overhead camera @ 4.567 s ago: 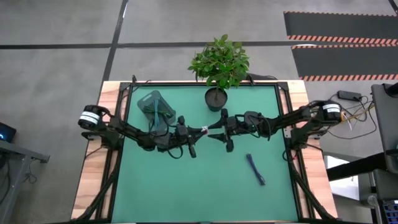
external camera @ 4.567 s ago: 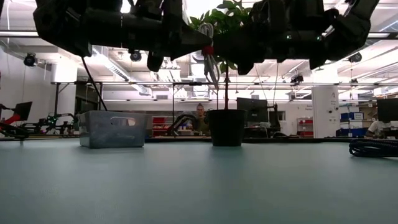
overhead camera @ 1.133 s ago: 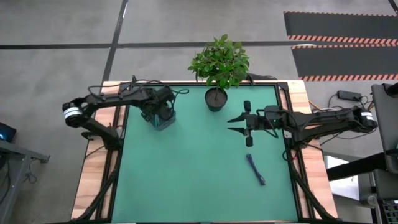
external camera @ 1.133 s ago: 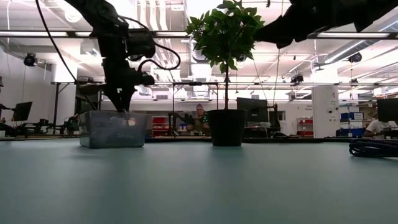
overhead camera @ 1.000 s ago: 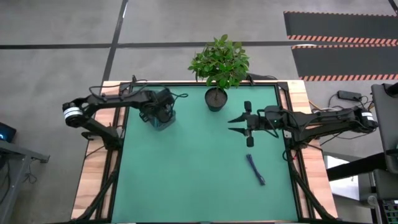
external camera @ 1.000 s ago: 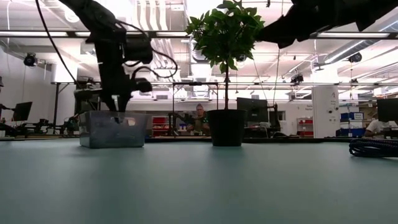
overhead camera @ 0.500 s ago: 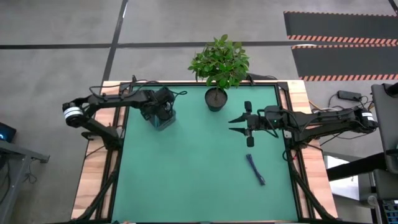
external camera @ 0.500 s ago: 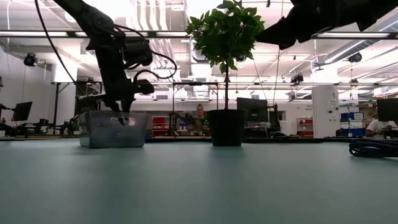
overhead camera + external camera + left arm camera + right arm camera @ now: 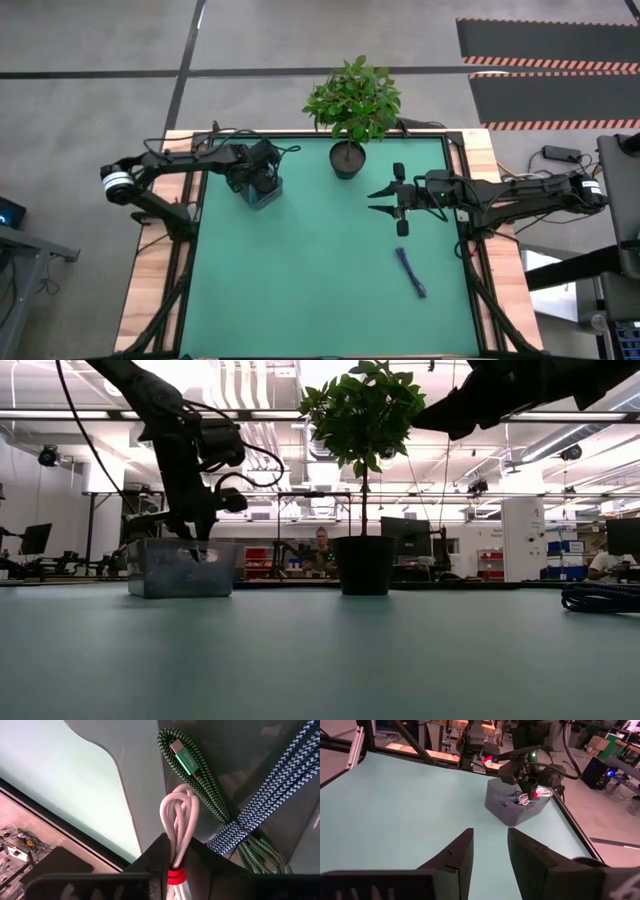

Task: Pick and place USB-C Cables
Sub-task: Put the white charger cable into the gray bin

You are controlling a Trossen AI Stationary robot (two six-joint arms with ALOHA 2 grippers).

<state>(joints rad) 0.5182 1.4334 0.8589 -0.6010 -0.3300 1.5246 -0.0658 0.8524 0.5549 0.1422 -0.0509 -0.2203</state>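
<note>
My left gripper (image 9: 262, 182) stands over the grey basket (image 9: 180, 568) at the table's far left, fingertips down inside its rim. It is shut on the white cable with a red band (image 9: 178, 820). A green cable (image 9: 200, 785) and a blue and white braided cable (image 9: 280, 785) lie on the basket's floor. The dark blue-purple cable (image 9: 410, 272) lies flat on the green mat at the right, also showing in the low view (image 9: 600, 597). My right gripper (image 9: 378, 200) hovers open and empty above the mat, far side of that cable. My left gripper pinches the white cable at its red band (image 9: 172, 872) between the two fingers. The fingers come from above, pointing down into the basket, along the cable. The looped end (image 9: 179, 807) hangs below the fingers over the green cable; whether it rests there I cannot tell.
A potted plant (image 9: 346, 158) stands at the far edge between the two arms, right of the basket. The mat's middle and near left (image 9: 300, 280) show only green surface. A person sits in the room far behind the table (image 9: 322, 550).
My left gripper has moved across to the basket and come well down, so its fingertips now reach below the basket's rim, and it has turned a long way about its wrist. The white cable has gone down with it. My right arm has drawn back to the right and risen a little.
</note>
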